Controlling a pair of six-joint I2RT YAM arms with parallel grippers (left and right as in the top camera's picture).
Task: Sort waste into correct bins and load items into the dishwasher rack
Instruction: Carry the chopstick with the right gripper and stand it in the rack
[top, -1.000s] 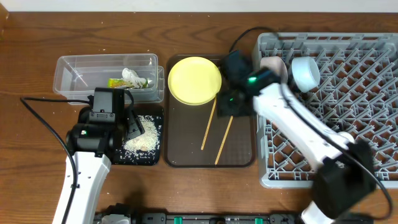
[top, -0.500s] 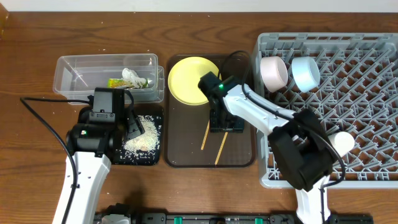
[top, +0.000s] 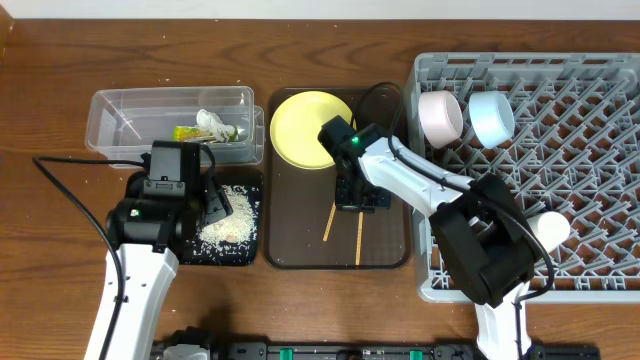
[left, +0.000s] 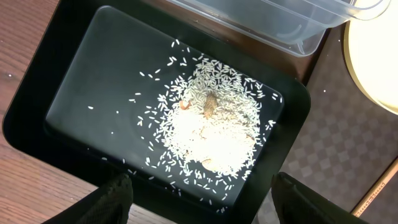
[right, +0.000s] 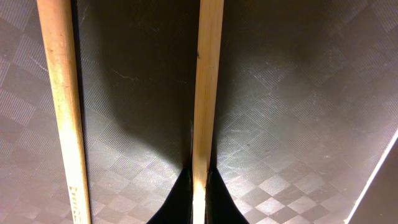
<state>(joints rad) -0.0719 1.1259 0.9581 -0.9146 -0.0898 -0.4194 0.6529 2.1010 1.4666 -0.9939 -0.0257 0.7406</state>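
Right hand (right: 199, 190) gripping chopstick (right: 206, 81), second chopstick (right: 61, 93) beside, stamp (right: 75, 200) illegible

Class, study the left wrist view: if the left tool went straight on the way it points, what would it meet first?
Most likely the rice pile in the black tray: the left tool hangs open, pointing down at it with nothing between. Depth is unclear.
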